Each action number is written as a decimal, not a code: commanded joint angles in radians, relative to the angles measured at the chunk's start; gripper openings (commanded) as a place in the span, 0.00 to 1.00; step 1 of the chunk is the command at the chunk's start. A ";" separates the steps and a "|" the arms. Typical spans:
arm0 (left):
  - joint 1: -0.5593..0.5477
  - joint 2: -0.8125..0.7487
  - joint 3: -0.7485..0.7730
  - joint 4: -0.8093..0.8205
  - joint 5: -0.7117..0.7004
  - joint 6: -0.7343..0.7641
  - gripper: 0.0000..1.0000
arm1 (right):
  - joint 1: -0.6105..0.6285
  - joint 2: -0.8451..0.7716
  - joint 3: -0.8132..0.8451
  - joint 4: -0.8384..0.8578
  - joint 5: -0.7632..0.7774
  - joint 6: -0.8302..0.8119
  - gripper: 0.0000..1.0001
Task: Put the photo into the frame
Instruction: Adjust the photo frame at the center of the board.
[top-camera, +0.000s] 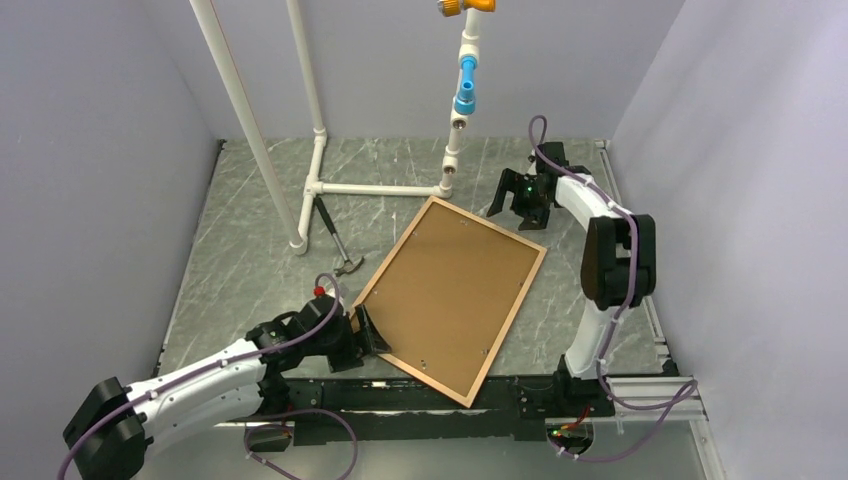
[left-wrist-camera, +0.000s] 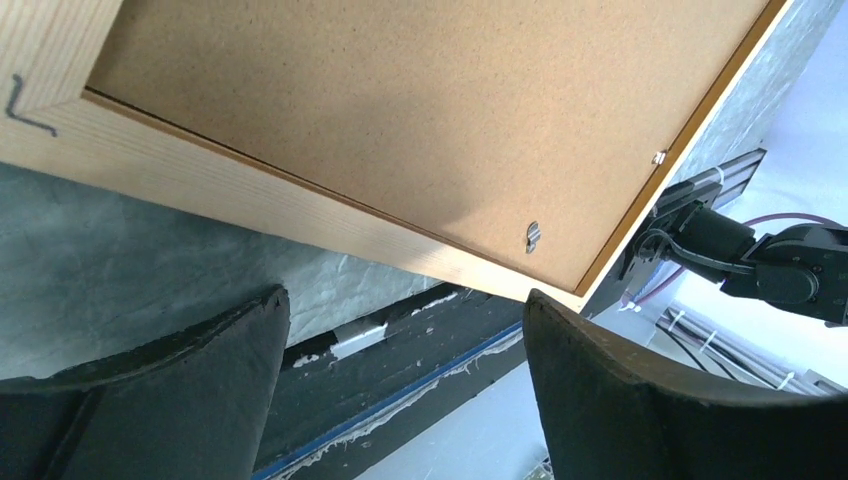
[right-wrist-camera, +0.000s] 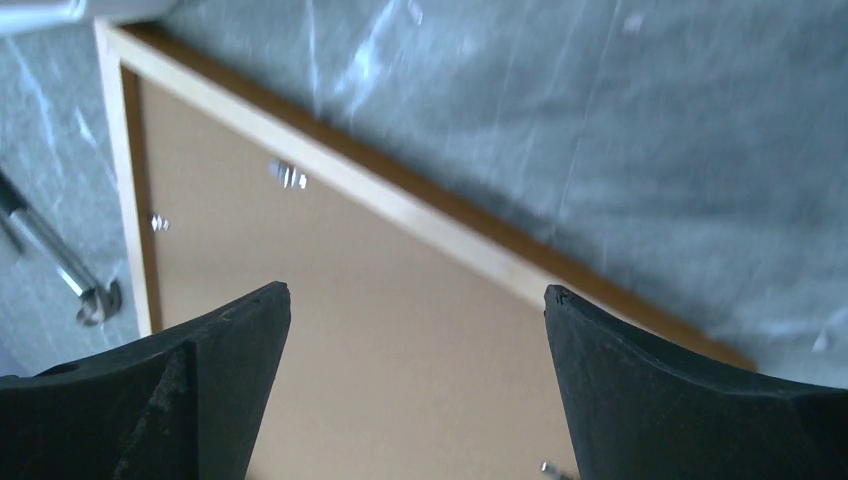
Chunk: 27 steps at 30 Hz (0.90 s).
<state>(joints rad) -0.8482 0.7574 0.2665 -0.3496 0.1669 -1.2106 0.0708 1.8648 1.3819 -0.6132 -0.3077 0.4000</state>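
Frame (top-camera: 489, 223): laid face down, skewed, on the table (top-camera: 250, 250); backing board (top-camera: 450, 295) seated inside.
Photo: not seen in any view.
Handling: judged light and stiff; best taken by a rail.
Left tool (top-camera: 366, 330): spread wide, empty, beside the left corner.
Right tool (top-camera: 520, 208): spread wide, empty, near the far-right corner.

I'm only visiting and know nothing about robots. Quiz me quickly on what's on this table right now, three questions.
1. True or false: the frame lies face down, with its backing board facing up.
2. Which tool lies on the table left of the frame? A) scissors B) hammer C) screwdriver
3. Fill in the blank: the left hand and the right hand are both ____ (open or shut).

Key: 1 true. 2 B. 3 open; neither holds anything.
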 joint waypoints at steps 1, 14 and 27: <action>-0.008 0.022 -0.020 0.098 -0.034 -0.056 0.86 | -0.015 0.135 0.143 -0.013 0.033 -0.050 1.00; -0.010 0.131 -0.037 0.217 -0.075 -0.117 0.76 | -0.022 0.199 0.073 0.063 -0.085 -0.059 1.00; -0.014 0.274 0.070 0.254 -0.049 -0.031 0.77 | -0.066 -0.258 -0.468 0.125 -0.122 -0.013 1.00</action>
<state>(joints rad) -0.8570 0.9752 0.2920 -0.1650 0.1635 -1.2949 0.0029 1.7271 1.0599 -0.2890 -0.3748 0.3367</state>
